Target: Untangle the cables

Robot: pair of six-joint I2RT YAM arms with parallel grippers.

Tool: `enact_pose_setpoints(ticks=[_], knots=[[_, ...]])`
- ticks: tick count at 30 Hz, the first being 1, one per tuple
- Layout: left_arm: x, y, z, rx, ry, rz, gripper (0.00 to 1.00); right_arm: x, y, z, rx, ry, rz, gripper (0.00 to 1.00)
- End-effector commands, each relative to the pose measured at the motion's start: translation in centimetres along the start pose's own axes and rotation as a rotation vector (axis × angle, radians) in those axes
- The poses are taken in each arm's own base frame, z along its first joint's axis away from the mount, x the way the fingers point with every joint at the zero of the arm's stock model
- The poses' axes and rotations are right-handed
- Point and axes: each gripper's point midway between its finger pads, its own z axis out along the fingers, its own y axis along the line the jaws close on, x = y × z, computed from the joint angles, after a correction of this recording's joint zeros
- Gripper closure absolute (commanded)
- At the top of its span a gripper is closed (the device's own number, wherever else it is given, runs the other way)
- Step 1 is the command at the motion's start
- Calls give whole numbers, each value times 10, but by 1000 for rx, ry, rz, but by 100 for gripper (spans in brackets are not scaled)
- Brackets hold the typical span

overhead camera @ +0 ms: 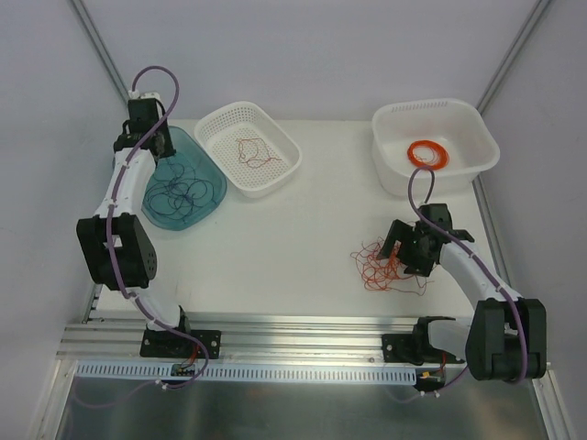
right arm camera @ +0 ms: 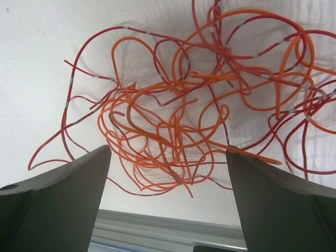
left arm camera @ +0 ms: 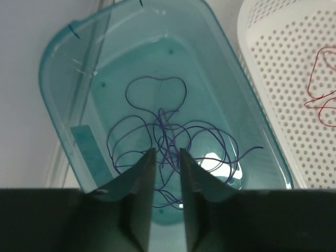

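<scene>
A tangle of thin red and orange-red cables (overhead camera: 381, 268) lies on the white table at the right; it fills the right wrist view (right arm camera: 178, 126). My right gripper (overhead camera: 396, 257) (right arm camera: 168, 152) hangs right over it, wide open and empty. Dark navy cables (overhead camera: 181, 192) (left arm camera: 173, 136) lie loose in a teal bin (overhead camera: 213, 194) (left arm camera: 68, 94). My left gripper (overhead camera: 158, 147) (left arm camera: 167, 152) hovers above that bin with a narrow gap between its fingers, holding nothing. A few red cables (overhead camera: 255, 152) (left arm camera: 323, 86) lie in a white perforated basket (overhead camera: 275, 179).
A white tub (overhead camera: 477, 137) at the back right holds a thick orange coil ring (overhead camera: 428, 154). The table's near edge and an aluminium rail (overhead camera: 293, 335) run just below the tangle. Slanted frame posts stand at the back corners.
</scene>
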Motion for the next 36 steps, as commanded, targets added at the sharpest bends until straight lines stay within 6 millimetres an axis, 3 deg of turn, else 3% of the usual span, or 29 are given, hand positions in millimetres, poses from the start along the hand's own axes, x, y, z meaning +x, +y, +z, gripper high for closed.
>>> enact_pose_setpoints(ticks=[1, 3, 6, 11, 13, 14, 17, 18, 20, 21, 22, 24, 25, 26, 28, 29, 30, 32, 33, 36], knots=[[20, 3, 16, -13, 31, -53, 70, -8, 12, -9, -34, -35, -46, 4], [25, 1, 12, 6, 42, -79, 44, -8, 13, -11, -32, -41, -56, 4], [19, -3, -3, 39, 29, -127, 26, -12, 13, -15, -17, -65, -73, 4], [4, -7, -42, 83, -14, -187, 8, -16, 13, -16, 5, -77, -86, 4], [10, -12, -53, 117, -9, -216, 2, -18, 13, -15, 15, -87, -90, 5], [6, -21, -69, 179, -26, -229, 2, -17, 13, -13, 20, -80, -88, 5], [20, -47, -95, 324, 3, -311, 1, -16, 18, -7, 20, -73, -103, 5], [35, -68, -105, 433, 52, -316, 1, -14, 18, -3, 31, -59, -101, 5], [46, -86, -123, 513, 73, -317, 1, -11, 27, 3, 28, -50, -138, 6], [67, -103, -130, 566, 122, -298, 1, -8, 27, 10, 48, -35, -150, 6], [70, -108, -142, 589, 112, -289, 1, -8, 33, 13, 43, -36, -157, 6], [96, -119, -149, 611, 156, -264, 1, 0, 50, 23, 39, -10, -214, 6], [104, -130, -164, 649, 152, -236, 1, 2, 58, 27, 31, -6, -235, 6], [112, -135, -169, 660, 161, -224, 1, 6, 79, 27, 1, -6, -289, 7], [137, -146, -180, 697, 199, -195, 1, 14, 97, 35, -10, 20, -341, 8], [145, -149, -184, 707, 213, -190, 1, 25, 112, 35, -34, 33, -397, 10], [162, -151, -184, 709, 248, -185, 1, 25, 130, 32, -65, 25, -434, 11], [177, -162, -194, 745, 266, -154, 1, 41, 148, 31, -82, 43, -532, 12], [191, -165, -195, 749, 293, -141, 1, 39, 157, 26, -87, 23, -557, 12], [213, -182, -203, 789, 331, -104, 1, 39, 158, 17, -55, -19, -579, 14]])
